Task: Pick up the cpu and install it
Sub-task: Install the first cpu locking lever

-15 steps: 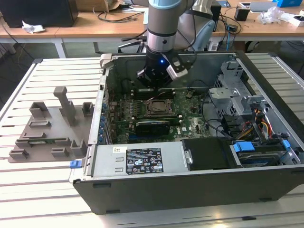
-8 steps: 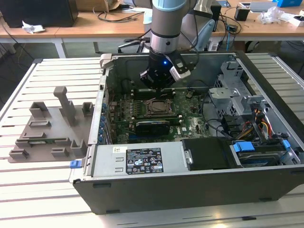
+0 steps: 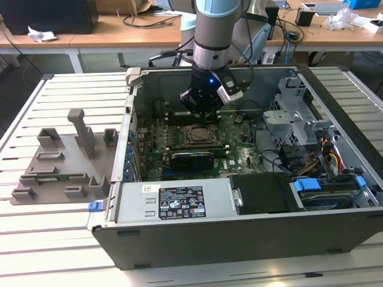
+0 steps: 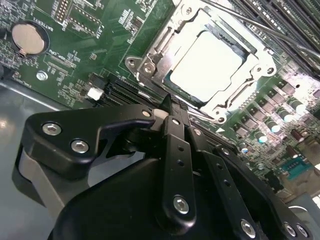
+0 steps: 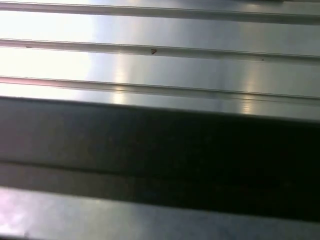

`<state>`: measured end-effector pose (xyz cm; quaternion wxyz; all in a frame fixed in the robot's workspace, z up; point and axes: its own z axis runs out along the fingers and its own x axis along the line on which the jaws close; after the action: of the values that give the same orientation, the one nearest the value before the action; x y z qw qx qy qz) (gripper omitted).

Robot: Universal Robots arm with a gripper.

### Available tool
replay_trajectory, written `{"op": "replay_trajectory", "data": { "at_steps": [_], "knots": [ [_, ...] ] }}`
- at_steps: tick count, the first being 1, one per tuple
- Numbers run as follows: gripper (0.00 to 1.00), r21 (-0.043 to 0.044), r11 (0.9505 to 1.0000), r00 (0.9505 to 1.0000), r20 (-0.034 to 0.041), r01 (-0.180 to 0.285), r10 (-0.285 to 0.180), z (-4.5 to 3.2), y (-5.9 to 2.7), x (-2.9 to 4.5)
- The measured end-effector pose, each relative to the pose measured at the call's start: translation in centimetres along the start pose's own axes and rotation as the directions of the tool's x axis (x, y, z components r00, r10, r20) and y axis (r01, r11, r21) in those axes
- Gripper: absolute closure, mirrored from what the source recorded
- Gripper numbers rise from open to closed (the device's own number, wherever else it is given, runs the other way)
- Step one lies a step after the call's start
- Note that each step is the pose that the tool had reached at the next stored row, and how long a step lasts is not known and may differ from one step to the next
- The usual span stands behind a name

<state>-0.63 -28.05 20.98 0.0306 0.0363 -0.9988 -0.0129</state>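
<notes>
Presently listed, one open computer case (image 3: pixel 239 239) lying on a slatted metal table (image 3: pixel 60 239), its motherboard (image 3: pixel 233 155) exposed.

Item: gripper (image 3: pixel 200 109), black, on the arm, lowered inside the case. In the exterior view it hangs just above the far edge of the socket frame (image 3: pixel 198 136). In the second wrist view the gripper (image 4: pixel 172 107) has its two fingers drawn together with no visible gap at the tips and nothing between them; jaws closed, empty.

Item: cpu (image 4: pixel 207 62), silvery-white square. It lies flat inside the socket frame (image 4: pixel 145 65) on the motherboard (image 4: pixel 75 45), metal edges of the frame around it on all sides. It sits beyond the fingertips, near them but apart, not touched by the jaws.

Item: grey plastic tray (image 3: pixel 60 161) with raised blocks, on the table outside the case, toward the exterior view's left, well apart from the gripper.

Item: round coin battery (image 4: pixel 30 37), on the board, away from the socket.

Item: slats of bright metal (image 5: pixel 160 65) and a dark band, in the first wrist view.
</notes>
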Motion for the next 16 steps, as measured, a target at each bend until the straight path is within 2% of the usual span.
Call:
{"op": "replay_trajectory", "data": {
  "at_steps": [9,16],
  "knots": [
    [0.89,-0.0004,0.9999,0.9999,-0.0011,-0.011,0.011,0.38,-0.06,-0.71],
    [0.89,0.0075,0.9999,0.9999,-0.0018,-0.012,0.012,0.57,-0.17,-0.79]
  ]
}}
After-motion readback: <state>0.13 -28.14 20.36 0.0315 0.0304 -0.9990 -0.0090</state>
